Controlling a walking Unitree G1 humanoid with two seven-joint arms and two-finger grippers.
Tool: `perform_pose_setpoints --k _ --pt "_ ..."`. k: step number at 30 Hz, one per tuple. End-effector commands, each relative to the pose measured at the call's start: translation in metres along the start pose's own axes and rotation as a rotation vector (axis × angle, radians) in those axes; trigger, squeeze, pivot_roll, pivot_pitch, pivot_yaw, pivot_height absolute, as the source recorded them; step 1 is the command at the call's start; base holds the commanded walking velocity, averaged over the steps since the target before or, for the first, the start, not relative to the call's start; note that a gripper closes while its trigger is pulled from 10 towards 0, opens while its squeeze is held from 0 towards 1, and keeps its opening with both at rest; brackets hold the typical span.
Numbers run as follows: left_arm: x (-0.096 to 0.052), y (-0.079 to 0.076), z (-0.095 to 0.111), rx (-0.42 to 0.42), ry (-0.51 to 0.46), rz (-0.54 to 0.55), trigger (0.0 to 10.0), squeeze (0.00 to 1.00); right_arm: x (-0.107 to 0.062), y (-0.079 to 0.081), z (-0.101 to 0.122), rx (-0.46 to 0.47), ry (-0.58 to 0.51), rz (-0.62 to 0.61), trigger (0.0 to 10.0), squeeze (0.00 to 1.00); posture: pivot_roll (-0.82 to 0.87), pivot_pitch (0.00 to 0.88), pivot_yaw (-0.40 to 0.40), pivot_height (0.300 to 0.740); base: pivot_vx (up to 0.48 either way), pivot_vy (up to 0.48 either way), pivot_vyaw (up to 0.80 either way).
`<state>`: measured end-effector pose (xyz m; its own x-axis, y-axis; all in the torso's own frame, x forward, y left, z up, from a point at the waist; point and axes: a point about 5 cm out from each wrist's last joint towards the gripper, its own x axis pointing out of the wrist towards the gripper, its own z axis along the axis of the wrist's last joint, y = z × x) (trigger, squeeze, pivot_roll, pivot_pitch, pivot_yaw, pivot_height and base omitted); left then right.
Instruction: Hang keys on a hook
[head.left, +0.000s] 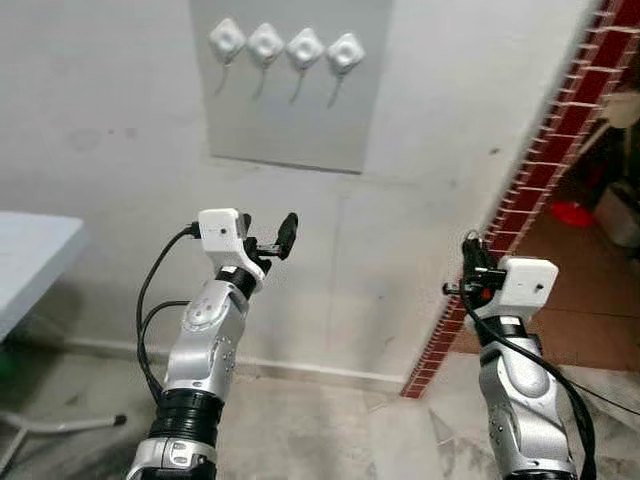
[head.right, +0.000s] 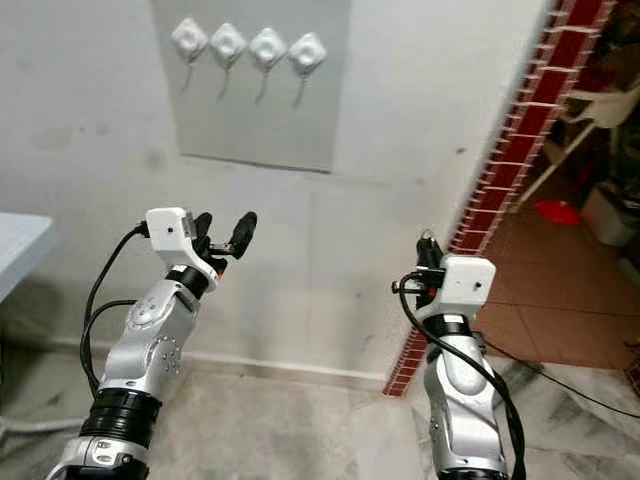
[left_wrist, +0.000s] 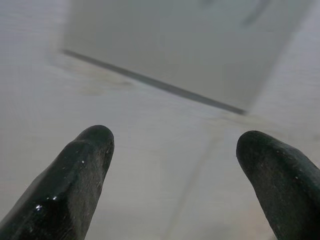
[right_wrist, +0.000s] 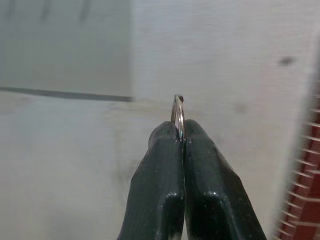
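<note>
- Right gripper (right_wrist: 179, 137): black fingers pressed together, pinching a thin silver metal key ring (right_wrist: 178, 112) edge-on, with a short arc of ring poking past the tips. Keys themselves not discernible.
- Held low, in front of the bare white plaster wall (head.left: 120, 140) and near the red-brick tiled corner edge (head.left: 520, 190); well below and to the right of the hooks.
- Target: row of four white diamond-backed wall hooks (head.left: 286, 46) on a pale grey rectangular panel (head.left: 290, 120), thin curved prongs hanging down from each base.
- Left gripper (head.left: 268, 240): fingers spread wide, nothing between them, raised at mid height under the panel, pointing at the wall. Idle, probably best kept clear of the right arm's path.
- Step in hand, by my read: raise and carry the ring up and left to a hook. Rightmost hook (head.left: 345, 52) looks like the shortest reach.
- Doing it well: turn the wrist so the ring's opening faces the prong tip, not edge-on; approach from just below and outside the prong, then lift over the tip and lower onto the curve.
- Exposed arc is small, so little margin; a miss likely knocks the ring against the prong or twists it in the pinch.
- Release only once the ring sits in the bend.
</note>
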<state>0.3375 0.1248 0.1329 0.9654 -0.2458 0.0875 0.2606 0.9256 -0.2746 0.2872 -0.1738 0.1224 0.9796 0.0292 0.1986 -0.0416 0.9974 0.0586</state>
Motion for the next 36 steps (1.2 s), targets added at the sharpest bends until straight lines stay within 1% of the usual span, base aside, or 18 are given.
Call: perform_pose_setpoints --k 1,12,14,16,21,23,26,28,30,31,32,36 --pt "0.0028 -0.0055 0.0037 0.0 -0.011 -0.013 10.0 0.0 0.0013 -0.0052 0.0057 -0.005 -0.018 -0.016 10.0 0.0 -0.02 0.0 -0.06 0.74 0.27 0.247 0.0" --pt "0.0026 -0.0053 0.0036 0.0 -0.01 -0.012 10.0 0.0 0.0005 -0.0055 0.0061 -0.008 -0.016 -0.019 10.0 0.0 -0.02 0.006 -0.059 0.74 0.264 0.262 0.0" --pt "0.0029 -0.0055 0.0039 0.018 -0.008 -0.014 10.0 0.0 0.0004 -0.0056 0.0061 -0.009 -0.016 -0.02 10.0 0.0 -0.02 0.006 -0.059 0.74 0.27 0.264 0.0" --pt "0.0031 -0.0061 0.004 0.031 -0.009 -0.017 10.0 0.0 0.0005 -0.0058 0.006 -0.007 -0.015 -0.021 10.0 0.0 -0.02 0.006 -0.059 0.74 0.293 0.0 0.0" --pt "0.0032 -0.0076 0.0053 0.034 -0.02 -0.031 10.0 0.0 0.0001 -0.0052 0.0059 -0.006 -0.015 -0.023 10.0 0.0 -0.02 0.008 -0.056 0.74 0.299 0.0 0.0" --pt "0.0036 -0.0067 0.0036 0.064 0.007 -0.013 10.0 0.0 0.0001 -0.0051 0.0057 -0.005 -0.014 -0.023 10.0 0.0 -0.02 0.007 -0.053 0.74 0.0 0.0 0.0" --pt "0.003 -0.0088 0.0055 0.057 -0.019 -0.038 10.0 0.0 -0.0001 -0.0051 0.0051 -0.005 -0.012 -0.025 10.0 0.0 -0.02 0.007 -0.052 0.74 0.0 0.0 0.0" --pt "0.0027 -0.0086 0.0062 0.04 -0.035 -0.028 10.0 0.0 -0.0003 -0.0051 0.0046 -0.004 -0.01 -0.027 10.0 0.0 -0.02 0.007 -0.05 0.74 0.0 0.0 0.0" --pt "0.0022 -0.0099 0.007 0.051 -0.042 -0.047 10.0 0.0 -0.0003 -0.0049 0.0042 -0.003 -0.01 -0.027 10.0 0.0 -0.02 0.007 -0.051 0.74 0.0 0.0 0.0" --pt "0.0027 -0.009 0.0059 0.066 -0.021 -0.042 10.0 0.0 0.0002 -0.0046 0.0041 -0.002 -0.01 -0.027 10.0 0.0 -0.02 0.006 -0.051 0.74 0.0 0.0 0.0" --pt "0.0032 -0.0079 0.0057 0.065 -0.017 -0.036 10.0 0.0 0.0005 -0.0039 0.0041 0.0 -0.01 -0.027 10.0 0.0 -0.02 0.006 -0.051 0.74 0.0 0.0 0.0" --pt "0.0033 -0.0087 0.0075 0.086 -0.028 -0.05 10.0 0.0 0.0015 -0.0025 0.004 0.001 -0.011 -0.023 10.0 0.0 -0.02 0.003 -0.052 0.74 0.0 0.0 0.0"
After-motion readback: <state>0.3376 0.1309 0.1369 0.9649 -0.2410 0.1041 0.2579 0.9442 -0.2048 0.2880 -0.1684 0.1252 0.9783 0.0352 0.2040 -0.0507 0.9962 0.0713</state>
